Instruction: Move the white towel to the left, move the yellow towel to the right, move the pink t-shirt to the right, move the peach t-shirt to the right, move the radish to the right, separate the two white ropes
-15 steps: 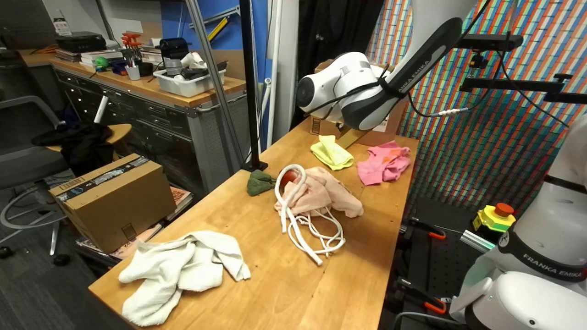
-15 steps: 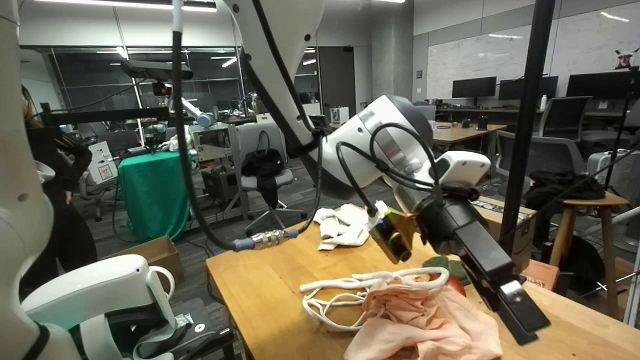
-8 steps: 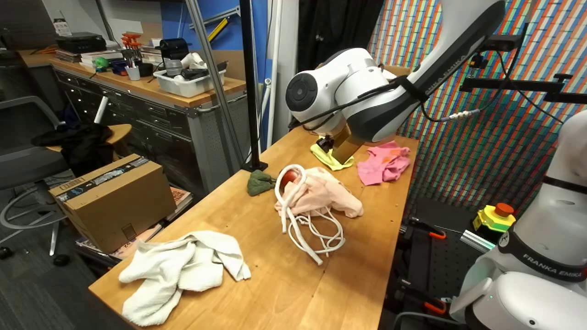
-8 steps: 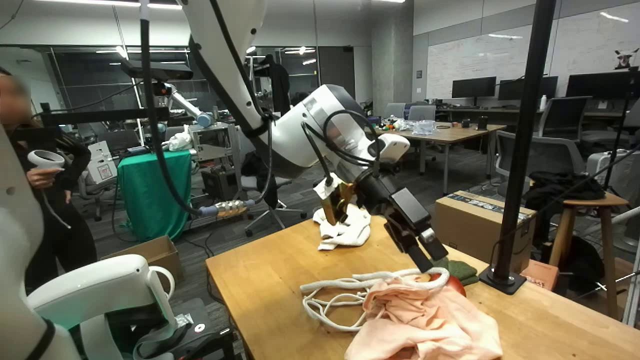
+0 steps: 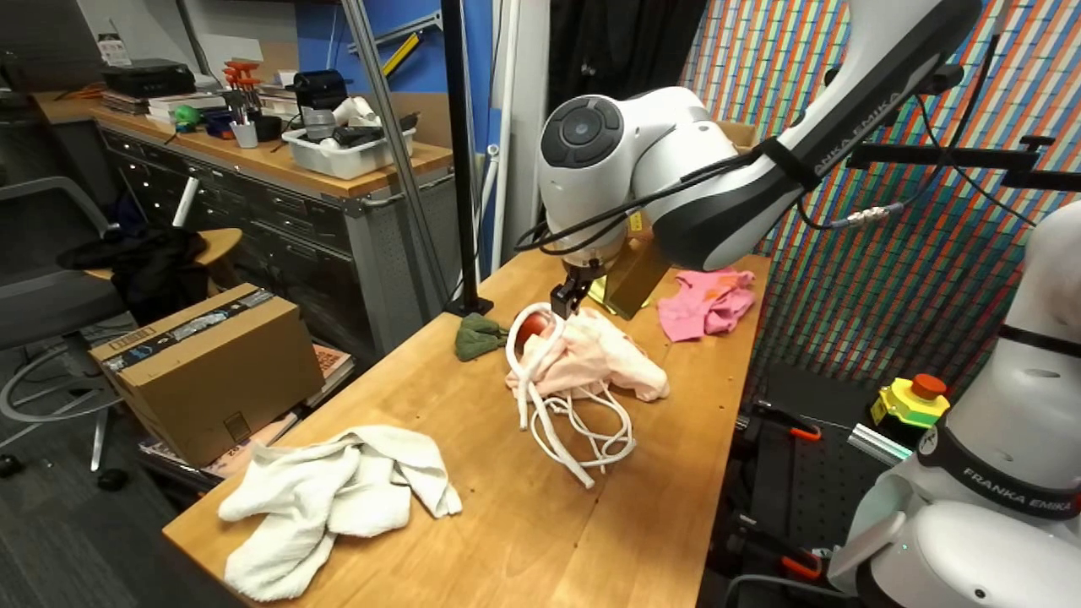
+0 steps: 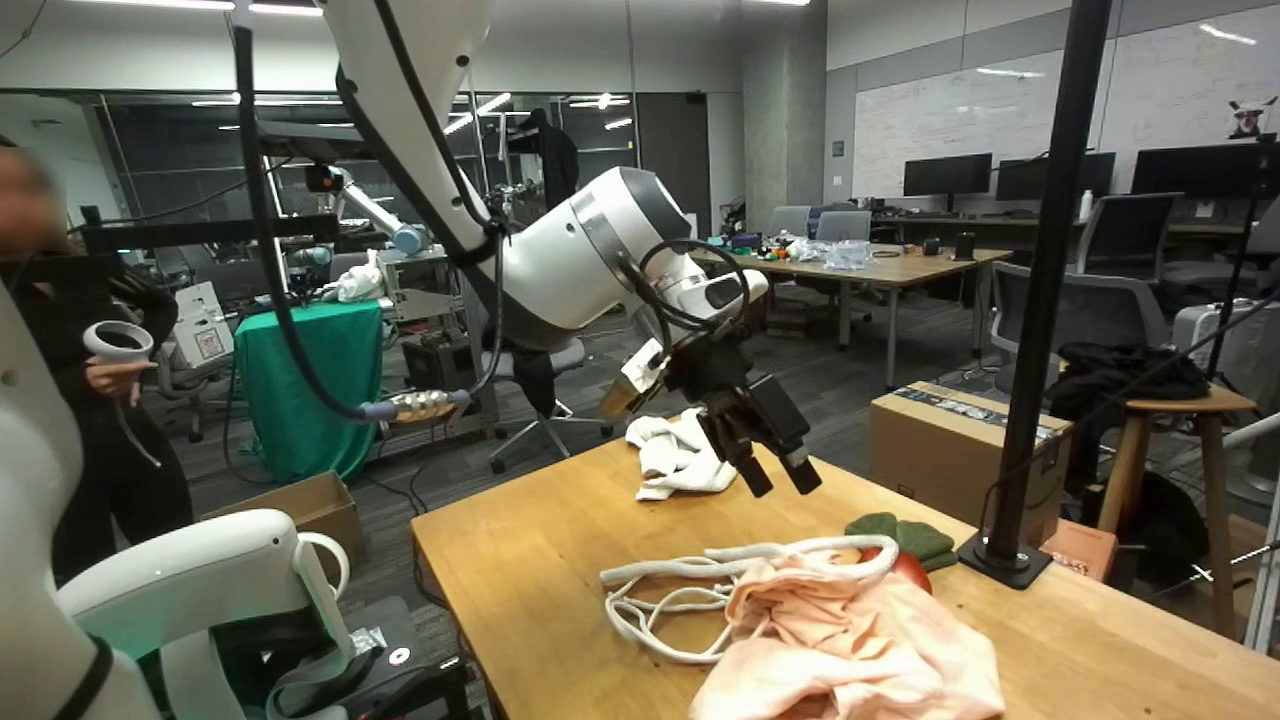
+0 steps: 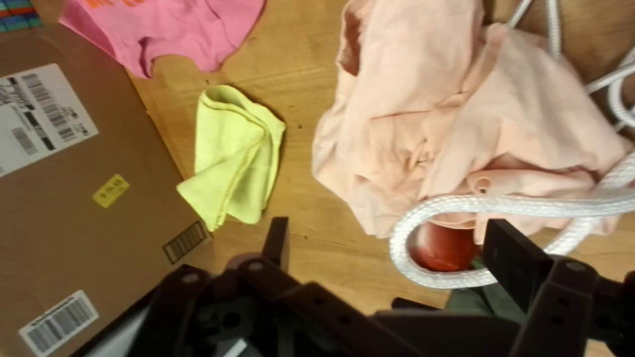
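The pincer (image 6: 783, 487) gapes wide above the bench (image 6: 530, 565), where the pale, crumpled peach t-shirt (image 6: 855, 645) lies between the long edges — a white rope (image 7: 506, 206) looped across it — and the rumpled white towel (image 5: 344, 496) near a corner.

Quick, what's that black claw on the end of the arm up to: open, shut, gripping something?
Gripper: open, fingers spread apart, holding nothing.

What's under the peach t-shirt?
A thin rope disappears beneath the peach t-shirt; the radish shows at its edge, through the loop of the thick rope. Anything farther under is covered.
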